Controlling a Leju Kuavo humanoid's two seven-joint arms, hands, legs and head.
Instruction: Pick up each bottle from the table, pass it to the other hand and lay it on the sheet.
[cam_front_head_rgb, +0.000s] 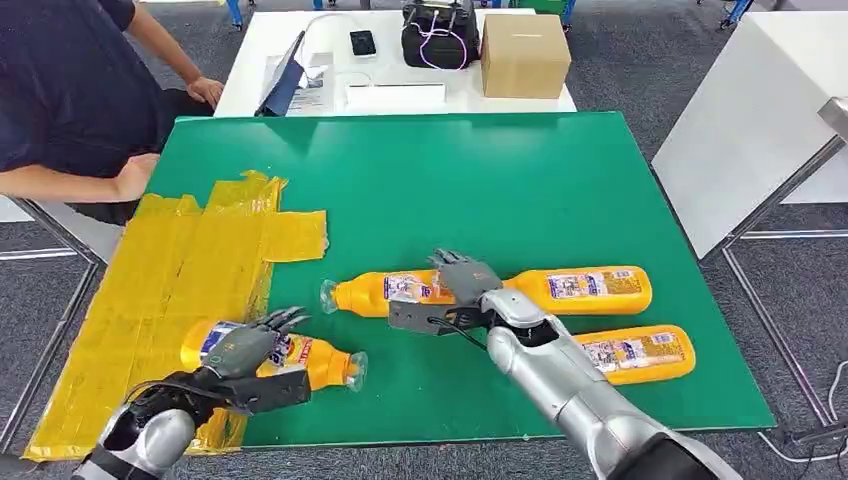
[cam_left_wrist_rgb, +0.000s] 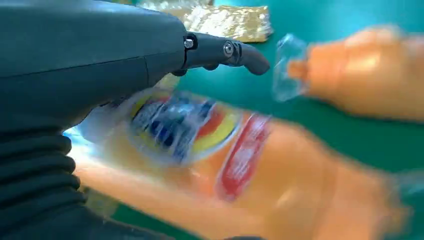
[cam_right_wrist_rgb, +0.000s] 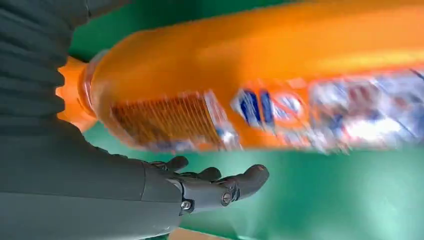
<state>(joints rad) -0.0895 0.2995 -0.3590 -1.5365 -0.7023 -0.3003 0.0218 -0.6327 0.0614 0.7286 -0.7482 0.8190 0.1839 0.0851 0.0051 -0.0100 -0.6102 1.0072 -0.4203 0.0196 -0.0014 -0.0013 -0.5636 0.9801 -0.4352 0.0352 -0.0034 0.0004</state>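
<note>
Several orange bottles with clear caps lie on the green table (cam_front_head_rgb: 500, 170). One bottle (cam_front_head_rgb: 300, 358) lies half on the yellow sheet (cam_front_head_rgb: 170, 270), cap pointing right. My left hand (cam_front_head_rgb: 245, 345) hovers on top of it with fingers spread; up close a finger (cam_left_wrist_rgb: 235, 52) stretches above the blurred bottle (cam_left_wrist_rgb: 225, 165). My right hand (cam_front_head_rgb: 465, 285) lies partly closed over the base end of the middle bottle (cam_front_head_rgb: 375, 293), next to the right bottle (cam_front_head_rgb: 590, 288). In the right wrist view its fingers (cam_right_wrist_rgb: 220, 187) stay apart from a bottle (cam_right_wrist_rgb: 260, 85). A further bottle (cam_front_head_rgb: 640, 352) lies beside my right forearm.
A person (cam_front_head_rgb: 70, 90) sits at the far left with a hand (cam_front_head_rgb: 135, 175) by the sheet's far end. Behind stands a white table (cam_front_head_rgb: 400, 98) with a cardboard box (cam_front_head_rgb: 525, 55) and black bag (cam_front_head_rgb: 440, 35). Another white table (cam_front_head_rgb: 760, 120) is at right.
</note>
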